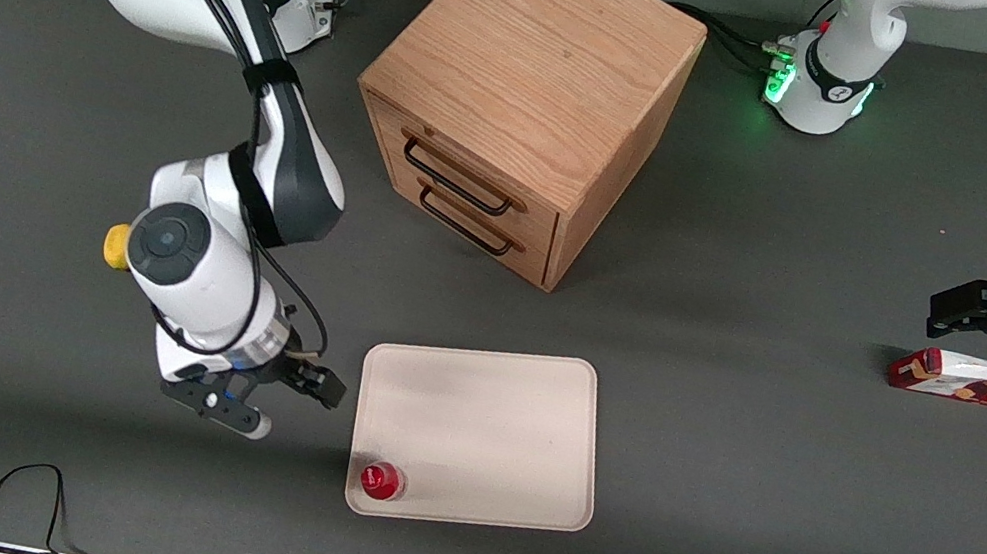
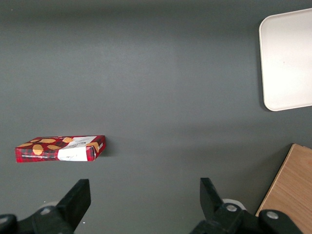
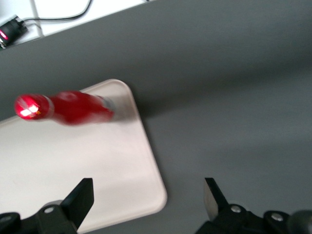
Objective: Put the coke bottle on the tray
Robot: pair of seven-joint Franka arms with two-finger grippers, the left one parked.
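The coke bottle (image 1: pixel 381 481), small and red with a red cap, stands upright in the corner of the cream tray (image 1: pixel 489 418) nearest the front camera, toward the working arm's end. The right wrist view shows the bottle (image 3: pixel 73 108) standing free on the tray (image 3: pixel 97 165). My gripper (image 1: pixel 283 403) is open and empty, beside the tray and apart from the bottle, a little above the table; in its wrist view the gripper (image 3: pixel 148 197) has its jaws wide apart over the tray's corner.
A wooden drawer cabinet (image 1: pixel 525 100) with two black handles stands farther from the front camera than the tray. A red-and-white patterned carton (image 1: pixel 968 379) lies toward the parked arm's end of the table, also seen in the left wrist view (image 2: pixel 61 148). A yellow object (image 1: pixel 115 246) shows beside my arm.
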